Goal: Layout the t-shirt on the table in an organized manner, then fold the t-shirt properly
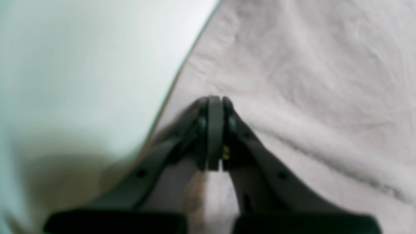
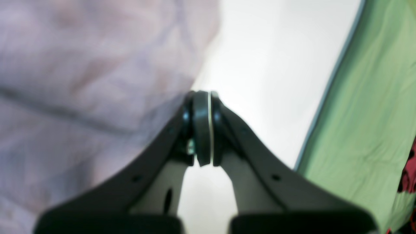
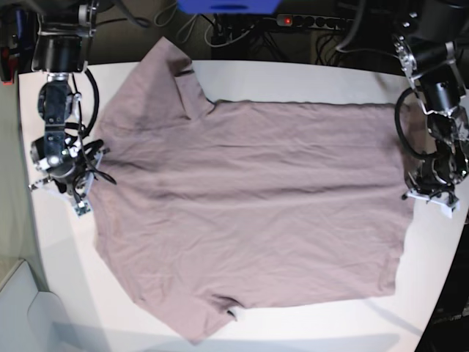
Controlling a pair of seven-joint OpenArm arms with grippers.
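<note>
1. At the left of the base view, the right gripper (image 3: 79, 192) sits at the collar-end edge of the t-shirt (image 3: 249, 205). In its wrist view the right gripper (image 2: 202, 126) has its jaws together with only a thin pale line between the pads; I cannot tell whether that is cloth. The mauve fabric (image 2: 81, 81) lies just to its left and bare table (image 2: 260, 81) just to its right.
2. In the middle, the t-shirt is spread nearly flat across the table (image 3: 293, 77), sleeves toward the near and far edges, with light wrinkles.
3. At the right, the left gripper (image 3: 431, 192) sits at the hem edge. In its wrist view the left gripper (image 1: 214, 130) is closed, cloth (image 1: 308, 81) ahead and to its right, table (image 1: 81, 65) to its left.
4. Judgement: the layout step looks close to done. Next would be smoothing, then gripping matching edges for a first fold.
</note>
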